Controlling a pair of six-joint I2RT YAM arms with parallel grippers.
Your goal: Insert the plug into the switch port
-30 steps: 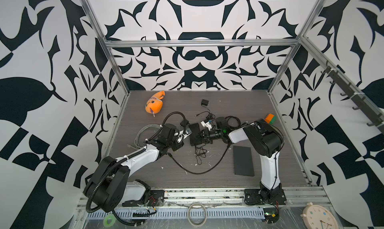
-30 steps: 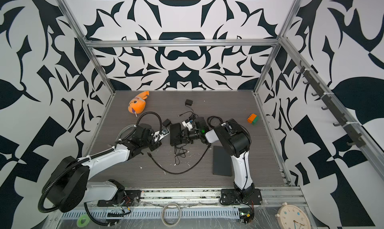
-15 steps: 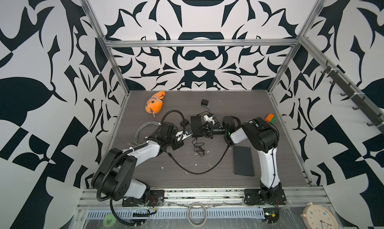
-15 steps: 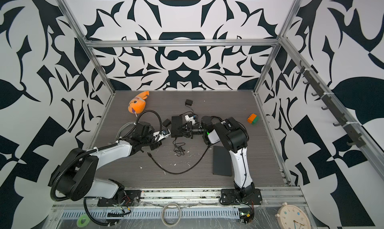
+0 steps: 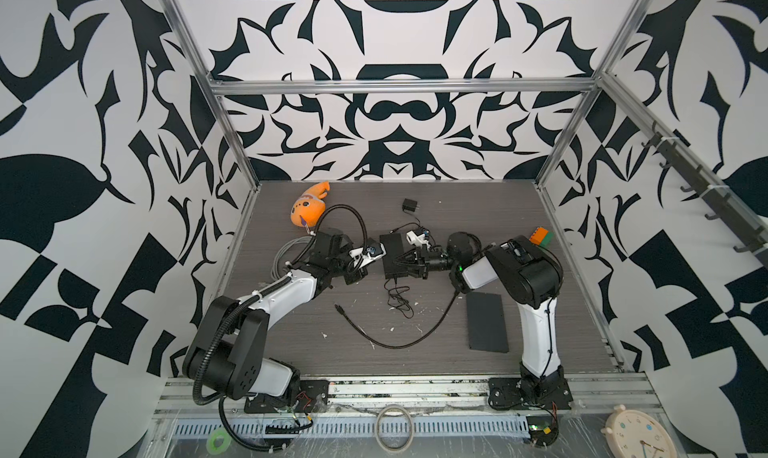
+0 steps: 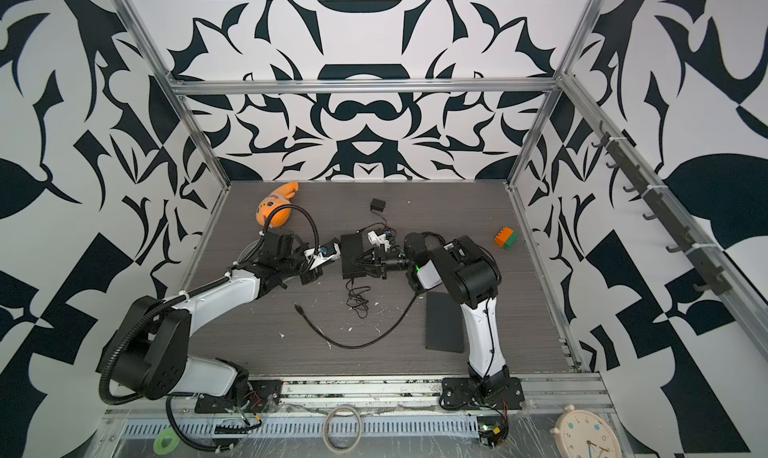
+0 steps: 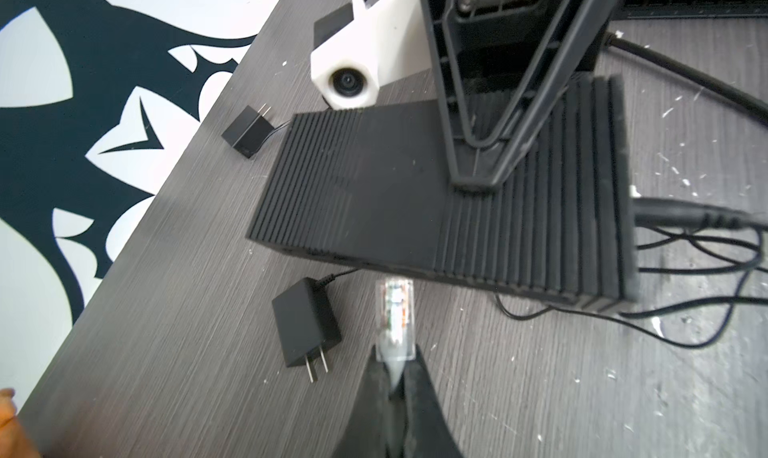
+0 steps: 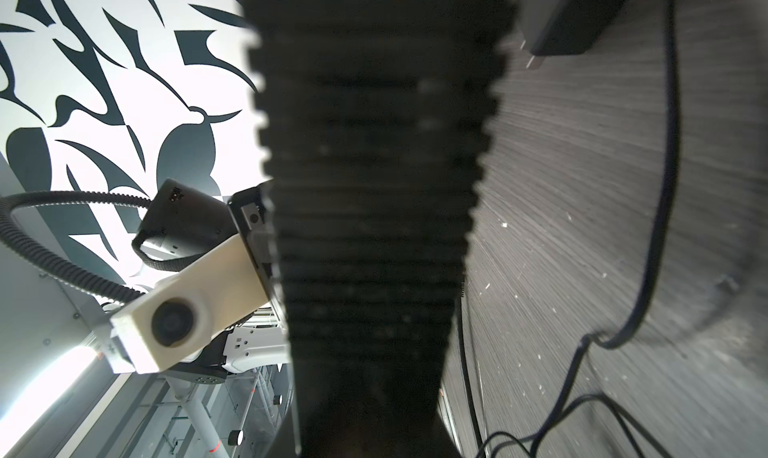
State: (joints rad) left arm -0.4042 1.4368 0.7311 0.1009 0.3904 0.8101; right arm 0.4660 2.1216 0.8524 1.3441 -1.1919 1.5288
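Switch [image 5: 392,254] shifted toward back wall since a second ago, carried by right tool [image 5: 401,263]. Left arm's elbow drawn up, left tool [image 7: 392,371] closer to switch. Right tool clamped on switch across ribbed faces; switch tilted, seems raised off tabletop [image 7: 540,393]. Left tool pinched together on clear plug [image 7: 395,314]. Plug juts past fingertips, tip just beside switch's port-side edge, contact not discernible. Black power adapter [image 7: 305,327] flat on tabletop, just beside plug.

Plug [image 7: 395,310] just left of switch [image 5: 392,254]
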